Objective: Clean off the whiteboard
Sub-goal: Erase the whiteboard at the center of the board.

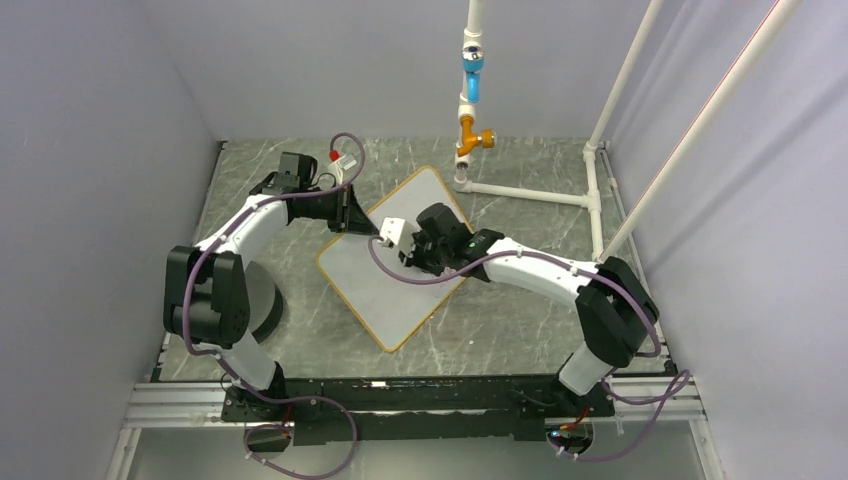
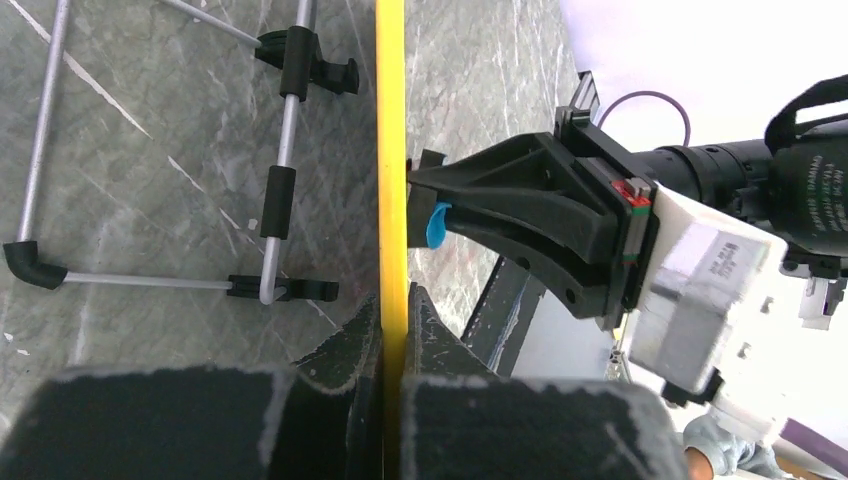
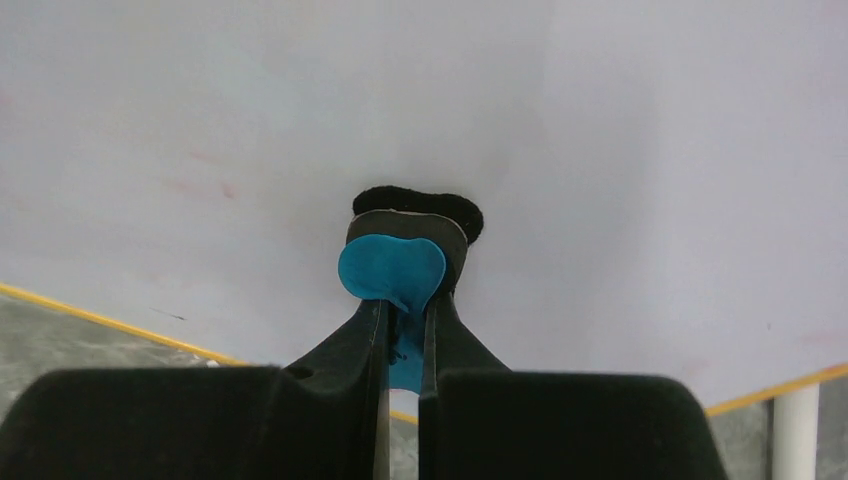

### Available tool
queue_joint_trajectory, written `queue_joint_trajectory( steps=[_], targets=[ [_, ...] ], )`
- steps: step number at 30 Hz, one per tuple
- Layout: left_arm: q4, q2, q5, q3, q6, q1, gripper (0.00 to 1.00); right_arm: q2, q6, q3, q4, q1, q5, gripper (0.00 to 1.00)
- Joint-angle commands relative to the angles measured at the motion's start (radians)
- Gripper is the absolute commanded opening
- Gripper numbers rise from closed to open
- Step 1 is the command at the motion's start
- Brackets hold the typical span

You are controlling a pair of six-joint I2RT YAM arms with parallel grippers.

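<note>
From my station, the whiteboard (image 1: 385,290) sits in the middle of the grey table (image 1: 520,330), turned corner-on so it reads as a diamond between the two arms. The left gripper (image 1: 368,230) is on its far-left edge. The left wrist view shows its jaws pinched narrow on the yellow frame (image 2: 390,150), steadying the board. The right gripper (image 1: 405,250) is over the middle of the white face, clamped tight on the small blue eraser (image 3: 392,268), with the black felt pad facing the surface. I can't tell if it is fully pressed down.

I judge we are in the wiping step, and well along. The surface around the pad looks nearly clean, with only faint reddish smudges (image 3: 205,182) to the left of the eraser and a hint near the right frame edge.

The next move calls for steady downward pressure and a sweep left across those traces. The left grip has to hold firm, or the board may slide or twist under the stroke.
</note>
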Motion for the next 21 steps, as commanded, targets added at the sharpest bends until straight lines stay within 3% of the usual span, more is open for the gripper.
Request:
queue_joint_trajectory(
  steps=[1, 4, 6, 16, 21],
  targets=[
    [0.012, -0.050, 0.159, 0.008, 0.005, -0.031, 0.00, -0.012, -0.020, -0.071, 0.044, 0.032, 0.014, 0.00],
    [0.009, -0.052, 0.157, 0.007, 0.010, -0.033, 0.00, -0.003, -0.046, -0.058, 0.008, 0.129, -0.055, 0.00],
    [0.005, -0.055, 0.158, 0.006, 0.014, -0.034, 0.00, 0.027, -0.016, -0.018, -0.002, 0.111, -0.040, 0.00],
    [0.018, -0.064, 0.172, 0.002, 0.005, -0.034, 0.00, 0.001, 0.085, -0.114, 0.126, -0.345, 0.070, 0.00],
    [0.018, -0.066, 0.172, 0.000, 0.006, -0.034, 0.00, 0.030, 0.109, -0.132, 0.122, -0.445, 0.025, 0.00]
  ],
)
